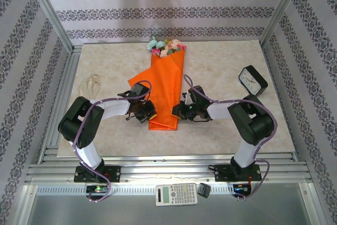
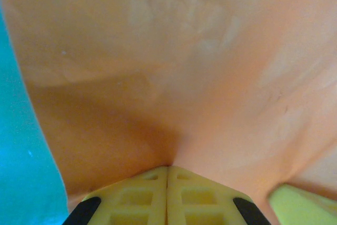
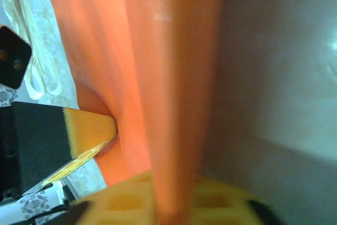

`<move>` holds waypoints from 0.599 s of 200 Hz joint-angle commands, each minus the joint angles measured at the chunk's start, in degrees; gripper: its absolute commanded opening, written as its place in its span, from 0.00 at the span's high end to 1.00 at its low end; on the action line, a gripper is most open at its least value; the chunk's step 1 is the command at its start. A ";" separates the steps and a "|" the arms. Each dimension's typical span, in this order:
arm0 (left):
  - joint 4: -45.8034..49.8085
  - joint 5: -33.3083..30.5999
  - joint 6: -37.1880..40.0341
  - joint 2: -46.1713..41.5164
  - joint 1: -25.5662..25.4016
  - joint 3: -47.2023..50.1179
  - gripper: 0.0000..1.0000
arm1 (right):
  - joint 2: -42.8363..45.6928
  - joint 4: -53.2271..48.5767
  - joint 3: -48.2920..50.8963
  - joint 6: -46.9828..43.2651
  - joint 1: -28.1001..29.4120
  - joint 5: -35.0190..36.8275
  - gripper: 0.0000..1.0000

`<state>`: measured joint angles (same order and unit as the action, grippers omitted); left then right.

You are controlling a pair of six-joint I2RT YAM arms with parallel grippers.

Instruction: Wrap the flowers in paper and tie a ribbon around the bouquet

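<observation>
— Folding is the step in hand, I'd say: the paper (image 1: pixel 166 88) is lapped over the stems down the middle of the table (image 1: pixel 221 130), with the flowers (image 1: pixel 166 47) poking out at its far end.
— And the grippers?
— The left gripper (image 1: pixel 142 110) has its fingers (image 2: pixel 137 196) pressed flat together on a pucker of the sheet at its near left edge. The right gripper (image 1: pixel 181 110) looks clamped on a fold at the near right edge (the orange runs straight down between its pads).
— Next?
— Probably drawing the near end tighter without tearing thin paper, then fetching the ribbon (image 1: pixel 90 84), coiled well apart on the left.
— The room?
— Pale marbled tabletop, aluminium frame, patterned wallpaper; a clock (image 1: pixel 253 80) on the right, a calculator (image 1: pixel 176 194) near the bases.
</observation>
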<state>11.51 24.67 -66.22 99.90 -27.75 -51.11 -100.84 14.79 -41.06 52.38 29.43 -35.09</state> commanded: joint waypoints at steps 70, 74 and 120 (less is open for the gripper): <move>1.53 -2.48 0.61 3.11 -0.82 3.98 0.94 | 7.42 -0.96 7.57 1.29 2.74 0.36 0.66; 1.46 -2.51 0.57 3.15 -0.82 4.08 0.94 | 7.24 -0.66 7.80 1.53 3.08 0.29 0.69; 1.38 -2.31 0.69 3.52 -0.82 3.74 0.94 | 10.04 -1.33 8.54 2.64 3.97 2.83 0.91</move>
<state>9.72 25.08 -66.06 99.68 -27.75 -50.09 -93.62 14.76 -33.43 54.39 32.88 -33.82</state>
